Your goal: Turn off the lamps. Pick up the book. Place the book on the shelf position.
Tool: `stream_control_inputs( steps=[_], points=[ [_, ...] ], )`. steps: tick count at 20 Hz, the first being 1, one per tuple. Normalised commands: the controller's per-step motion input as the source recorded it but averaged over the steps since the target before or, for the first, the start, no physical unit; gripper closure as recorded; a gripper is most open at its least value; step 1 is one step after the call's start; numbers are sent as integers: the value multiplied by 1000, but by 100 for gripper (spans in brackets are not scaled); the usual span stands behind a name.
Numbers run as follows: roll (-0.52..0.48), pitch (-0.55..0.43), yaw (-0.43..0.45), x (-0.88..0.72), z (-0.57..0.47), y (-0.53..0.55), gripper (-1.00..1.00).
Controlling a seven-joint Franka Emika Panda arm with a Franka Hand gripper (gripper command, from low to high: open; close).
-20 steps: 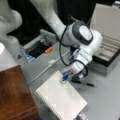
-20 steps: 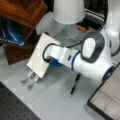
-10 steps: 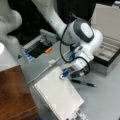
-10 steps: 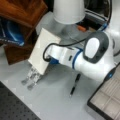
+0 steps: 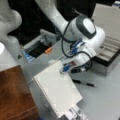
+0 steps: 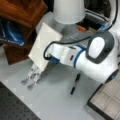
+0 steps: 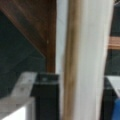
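Book (image 5: 58,90) sits clamped between my fingers (image 7: 46,96), which grip its edge and hold it lifted off the grey tabletop (image 5: 105,100). Beyond the book from my gripper (image 5: 64,70) stands the reddish-brown shelf position (image 5: 13,92), near it. A pen (image 6: 75,84) lies below my wrist on the table.

White book (image 5: 58,88); reddish-brown shelf position (image 5: 13,95); black pen (image 5: 83,83).
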Motion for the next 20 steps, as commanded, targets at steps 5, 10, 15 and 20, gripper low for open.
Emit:
stream_control_inputs(
  steps=[5, 10, 15, 20],
  points=[
    [-273, 65, -80, 302, 229, 142, 100],
    [-242, 70, -107, 321, 310, 186, 100],
    [-237, 84, -106, 304, 321, 143, 100],
    [-222, 93, -89, 277, 248, 60, 100]
  ],
)
